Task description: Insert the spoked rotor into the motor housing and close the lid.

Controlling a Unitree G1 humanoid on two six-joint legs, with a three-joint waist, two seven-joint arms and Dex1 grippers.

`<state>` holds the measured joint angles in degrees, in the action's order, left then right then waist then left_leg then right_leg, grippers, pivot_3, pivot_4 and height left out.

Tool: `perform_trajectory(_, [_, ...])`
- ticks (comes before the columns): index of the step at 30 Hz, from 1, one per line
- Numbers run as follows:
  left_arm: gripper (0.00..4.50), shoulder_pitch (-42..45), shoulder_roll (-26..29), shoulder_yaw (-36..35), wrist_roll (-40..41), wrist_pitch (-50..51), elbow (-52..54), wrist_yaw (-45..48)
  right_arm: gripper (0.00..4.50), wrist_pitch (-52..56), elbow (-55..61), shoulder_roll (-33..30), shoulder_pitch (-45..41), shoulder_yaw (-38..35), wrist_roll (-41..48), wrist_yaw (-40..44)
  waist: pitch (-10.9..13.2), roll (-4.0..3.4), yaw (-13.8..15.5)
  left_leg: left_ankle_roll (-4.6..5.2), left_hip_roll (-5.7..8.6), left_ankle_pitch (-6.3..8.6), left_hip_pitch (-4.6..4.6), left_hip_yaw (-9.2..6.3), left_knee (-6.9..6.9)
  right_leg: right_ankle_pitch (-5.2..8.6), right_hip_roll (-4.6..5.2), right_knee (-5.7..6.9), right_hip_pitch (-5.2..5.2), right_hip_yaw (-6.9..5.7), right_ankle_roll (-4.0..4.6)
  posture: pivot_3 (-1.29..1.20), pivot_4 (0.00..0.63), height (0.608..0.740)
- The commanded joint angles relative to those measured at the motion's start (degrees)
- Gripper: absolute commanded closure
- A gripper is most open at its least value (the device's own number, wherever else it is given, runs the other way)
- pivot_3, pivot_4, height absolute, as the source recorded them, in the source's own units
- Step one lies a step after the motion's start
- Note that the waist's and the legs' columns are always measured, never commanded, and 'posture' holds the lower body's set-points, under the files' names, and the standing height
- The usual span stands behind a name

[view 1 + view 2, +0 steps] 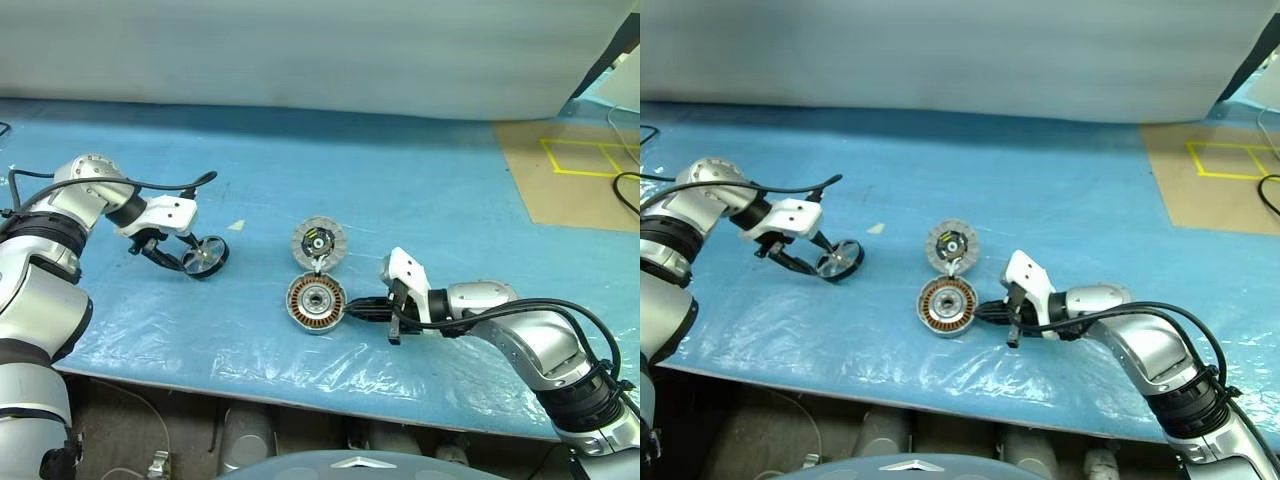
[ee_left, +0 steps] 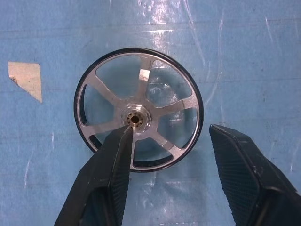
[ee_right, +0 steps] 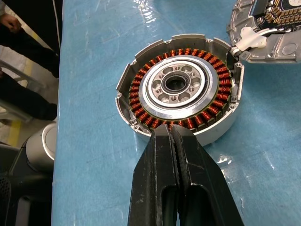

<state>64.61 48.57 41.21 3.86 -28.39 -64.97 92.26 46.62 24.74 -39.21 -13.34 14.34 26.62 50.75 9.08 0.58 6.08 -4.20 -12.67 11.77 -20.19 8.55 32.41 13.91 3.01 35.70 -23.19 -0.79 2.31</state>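
The spoked rotor (image 1: 205, 258), a dark-rimmed wheel with pale spokes, rests on the blue sheet at the left. My left gripper (image 2: 169, 129) reaches down over it with its fingers apart. One fingertip (image 2: 123, 136) lies by the hub, and the other stands just outside the rim with a thin gap. The motor housing (image 1: 316, 303) sits at the centre with its copper windings facing up. Its lid (image 1: 318, 242) lies open flat behind it, segmented face up. My right gripper (image 3: 170, 132) is shut, with its tips against the housing's near wall.
A scrap of tape (image 1: 236, 225) lies between the rotor and the lid. A brown board with yellow tape (image 1: 580, 170) sits at the back right. The table's front edge (image 1: 300, 390) runs close below the housing. A person (image 3: 28, 52) stands beside the table.
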Motion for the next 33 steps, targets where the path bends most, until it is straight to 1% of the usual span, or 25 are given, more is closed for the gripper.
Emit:
perform_trajectory(1, [1.8,0.9,-2.0,-3.9,-0.8,-2.1,-1.0,0.2,4.5,0.2,1.6,0.3,-0.5,-0.1,0.3,-0.5,0.0,0.0,0.2,0.0,0.01,0.0,0.0,0.0,0.0,0.0,0.0,0.0,0.01,0.0,0.0,0.0,0.15,0.74])
perform_trajectory(5, [1.8,1.6,-3.5,-6.1,-2.1,-2.1,-1.9,0.2,4.5,0.6,2.1,0.2,-0.2,-0.3,0.5,-0.8,0.0,0.01,0.1,0.0,0.01,0.0,0.0,0.0,0.03,0.0,0.0,0.0,0.03,0.0,0.0,0.0,0.15,0.74])
perform_trajectory(10, [1.8,1.7,-3.5,-7.0,-6.3,-2.6,-3.4,0.2,4.5,0.6,2.0,0.2,-0.2,-0.5,0.5,-1.1,0.0,0.01,-0.3,0.0,0.0,0.0,0.03,0.0,0.01,0.0,-0.01,-0.01,0.03,0.01,0.0,0.0,0.15,0.74])
perform_trajectory(18, [1.8,2.1,-4.1,-11.0,-10.3,-2.8,-5.0,0.2,4.5,1.1,2.5,0.1,0.2,-0.9,0.8,-1.7,0.0,0.01,-0.1,0.0,0.0,0.0,0.02,-0.01,0.02,0.0,0.0,-0.01,0.03,0.0,-0.01,0.0,0.15,0.74])
perform_trajectory(20, [1.8,2.4,-4.3,-12.2,-10.3,-2.7,-5.1,0.2,4.5,1.1,2.6,0.1,0.3,-0.9,0.8,-1.8,0.0,0.01,0.0,0.0,0.0,0.0,0.02,-0.01,0.02,0.0,0.0,-0.01,0.04,0.0,-0.01,0.0,0.15,0.74])
perform_trajectory(24, [1.8,3.7,-3.3,-11.4,-4.7,2.0,-3.9,0.2,4.5,1.2,2.9,-0.1,0.6,-1.0,0.9,-1.8,0.0,0.02,0.0,0.0,0.0,0.0,0.01,-0.01,0.02,0.0,0.0,-0.01,0.04,-0.01,-0.01,0.0,0.15,0.74])
perform_trajectory(26, [1.8,4.2,-2.6,-10.8,-3.9,2.5,-3.7,0.2,4.5,1.4,3.0,-0.1,0.8,-1.1,1.0,-1.9,0.0,0.02,0.0,0.0,0.0,0.0,0.01,-0.01,0.02,0.0,0.0,0.0,0.04,-0.01,0.0,0.0,0.15,0.74])
perform_trajectory(29, [1.8,4.6,-2.7,-11.3,-5.6,1.3,-4.7,0.2,4.5,1.3,2.9,0.2,0.7,-0.9,0.9,-2.1,0.0,0.02,-0.1,0.0,0.0,0.0,0.02,-0.01,0.01,0.0,0.0,-0.01,0.04,0.0,0.0,0.0,0.15,0.74])
perform_trajectory(33, [1.8,4.2,-3.3,-12.2,-10.6,-1.1,-6.2,0.2,4.5,1.3,2.8,0.5,0.5,-0.7,0.8,-2.3,0.0,0.03,-0.1,0.0,0.0,0.0,0.02,-0.01,0.01,0.0,0.0,-0.01,0.04,0.0,0.0,0.0,0.15,0.74])
